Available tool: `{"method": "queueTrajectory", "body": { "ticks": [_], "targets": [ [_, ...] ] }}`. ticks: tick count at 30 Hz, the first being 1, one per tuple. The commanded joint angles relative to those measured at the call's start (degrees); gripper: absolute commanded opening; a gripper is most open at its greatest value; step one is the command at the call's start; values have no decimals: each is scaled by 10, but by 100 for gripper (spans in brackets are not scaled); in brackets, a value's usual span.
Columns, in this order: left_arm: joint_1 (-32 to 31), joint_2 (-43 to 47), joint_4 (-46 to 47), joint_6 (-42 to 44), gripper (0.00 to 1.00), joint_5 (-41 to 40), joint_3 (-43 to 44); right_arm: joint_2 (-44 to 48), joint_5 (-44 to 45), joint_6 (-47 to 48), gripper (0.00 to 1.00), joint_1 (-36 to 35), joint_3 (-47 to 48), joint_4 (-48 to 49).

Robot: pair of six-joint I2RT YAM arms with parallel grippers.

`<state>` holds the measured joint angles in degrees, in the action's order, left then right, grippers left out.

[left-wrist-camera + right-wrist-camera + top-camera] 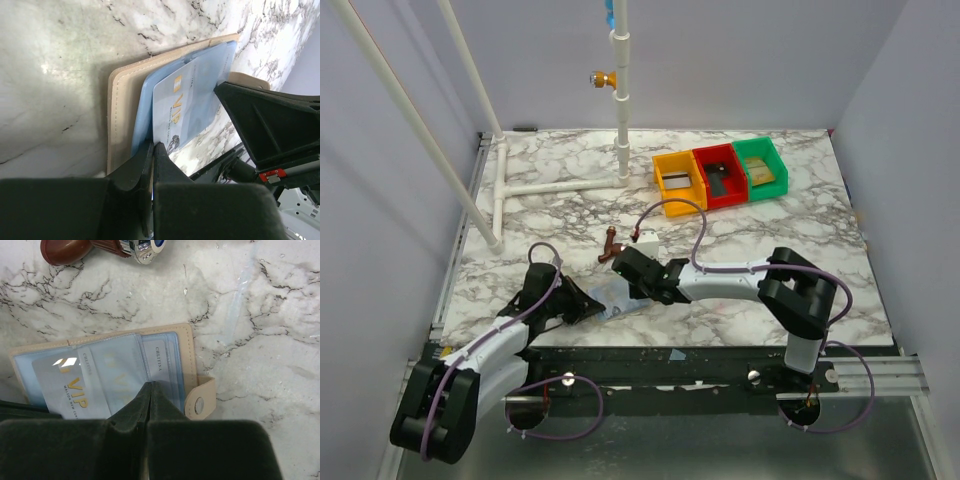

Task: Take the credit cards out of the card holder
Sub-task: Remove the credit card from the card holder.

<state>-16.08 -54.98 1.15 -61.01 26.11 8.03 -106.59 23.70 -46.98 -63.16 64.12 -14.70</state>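
Note:
The card holder [187, 347] lies open on the marble, beige with a snap tab and pale blue sleeves inside; it also shows in the left wrist view [122, 100] and, small, between the two grippers from above [612, 303]. A pale blue credit card [187, 105] printed VIP sticks partway out of a sleeve [65, 385]. My left gripper [153, 146] is shut on that card's near edge [585, 306]. My right gripper [151, 385] is shut, its tips pressed down on the holder's sleeves near the tab end [632, 268].
A brown and metal object [65, 249] lies just beyond the holder [610, 245]. Yellow [679, 180], red [719, 175] and green [760, 165] bins stand at the back right. A white pipe frame [560, 186] occupies the back left.

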Motion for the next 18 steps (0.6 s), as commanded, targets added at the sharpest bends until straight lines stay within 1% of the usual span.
{"method": "queueTrajectory", "body": {
  "ticks": [1, 8, 18],
  "targets": [
    [6, 20, -103, 7, 0, -73, 8, -46, 9, 9, 1, 24, -59, -104],
    [6, 56, -171, 26, 0, -100, 42, -26, 7, 16, 1, 39, -80, -91],
    [6, 93, -210, 54, 0, -97, 82, -4, -6, 24, 1, 39, -71, -78]
  ]
}}
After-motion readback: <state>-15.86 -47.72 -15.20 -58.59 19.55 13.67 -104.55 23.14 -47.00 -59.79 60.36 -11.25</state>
